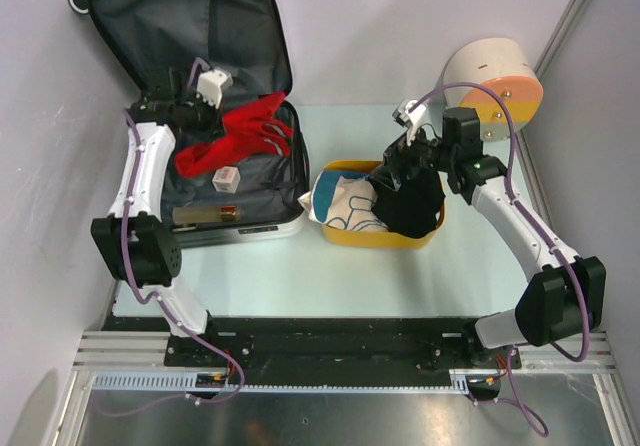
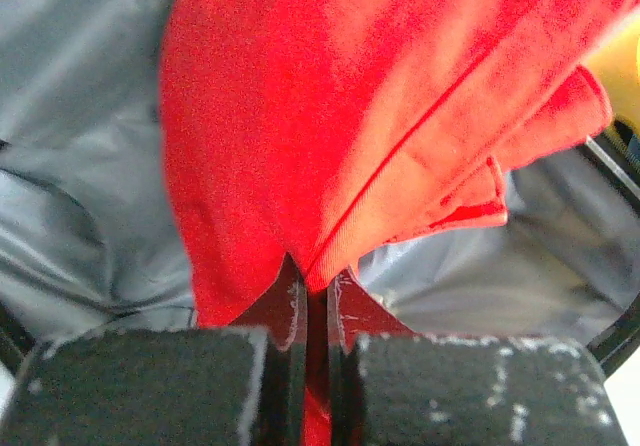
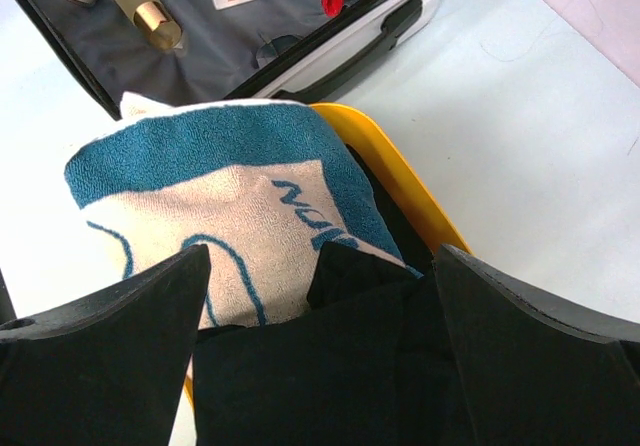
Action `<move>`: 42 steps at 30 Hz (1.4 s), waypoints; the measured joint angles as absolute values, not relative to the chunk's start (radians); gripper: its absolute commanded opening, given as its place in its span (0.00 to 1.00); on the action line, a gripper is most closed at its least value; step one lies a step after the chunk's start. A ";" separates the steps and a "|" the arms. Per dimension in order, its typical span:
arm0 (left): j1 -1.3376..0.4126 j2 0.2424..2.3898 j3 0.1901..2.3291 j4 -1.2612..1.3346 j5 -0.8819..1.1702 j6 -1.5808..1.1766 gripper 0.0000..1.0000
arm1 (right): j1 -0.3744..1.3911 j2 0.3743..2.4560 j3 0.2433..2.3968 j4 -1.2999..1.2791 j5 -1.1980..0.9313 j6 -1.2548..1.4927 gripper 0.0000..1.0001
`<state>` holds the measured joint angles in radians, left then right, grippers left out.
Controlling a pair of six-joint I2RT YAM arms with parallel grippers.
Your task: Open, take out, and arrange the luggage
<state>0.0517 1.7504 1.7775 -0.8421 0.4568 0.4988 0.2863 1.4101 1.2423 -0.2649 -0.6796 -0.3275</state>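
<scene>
Top external view: the luggage (image 1: pixel 190 26) lies open at the upper left of the frame, lid tipped up, with the yellow basket (image 1: pixel 375 238) just beside it on the right. My left gripper (image 2: pixel 315 296) is pinched tight on a red cloth (image 2: pixel 380 116) over the grey lining. My right gripper (image 3: pixel 320 266) stands spread wide above the basket, with a black garment (image 3: pixel 330 366) between its fingers and a blue-and-cream towel (image 3: pixel 230 186) beside that.

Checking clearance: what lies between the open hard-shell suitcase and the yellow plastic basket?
Only a narrow gap, with the blue-and-cream towel hanging across it over the basket's edge, clearest in the right wrist view.
</scene>
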 measured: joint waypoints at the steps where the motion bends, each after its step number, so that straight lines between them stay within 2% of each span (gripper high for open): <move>1: 0.051 1.751 1.812 -0.849 0.458 0.484 0.00 | 0.286 1.411 1.242 -0.263 -0.680 -0.325 0.99; 11: -0.059 1.806 2.176 -0.882 0.465 0.362 0.00 | 0.208 1.413 1.242 -0.268 -0.692 -0.286 0.99; 18: -0.235 1.848 2.288 -0.878 0.417 0.322 0.00 | 0.086 1.411 1.242 -0.292 -0.709 -0.260 0.98; 25: -0.456 1.839 2.242 -0.878 0.370 0.272 0.00 | -0.056 1.401 1.243 -0.353 -0.735 -0.245 0.97; 34: -0.750 1.813 1.884 -0.826 0.353 0.228 0.00 | -0.136 1.401 1.244 -0.420 -0.780 -0.238 0.96; 42: -0.850 1.814 1.827 -0.748 0.351 0.218 0.00 | -0.157 1.384 1.244 -0.459 -0.826 -0.280 0.98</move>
<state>-0.8497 1.8145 1.8267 -0.7479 0.3508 0.2180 -0.1566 1.3842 1.2442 -0.4595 -0.8261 -0.2798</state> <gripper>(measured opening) 0.039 0.974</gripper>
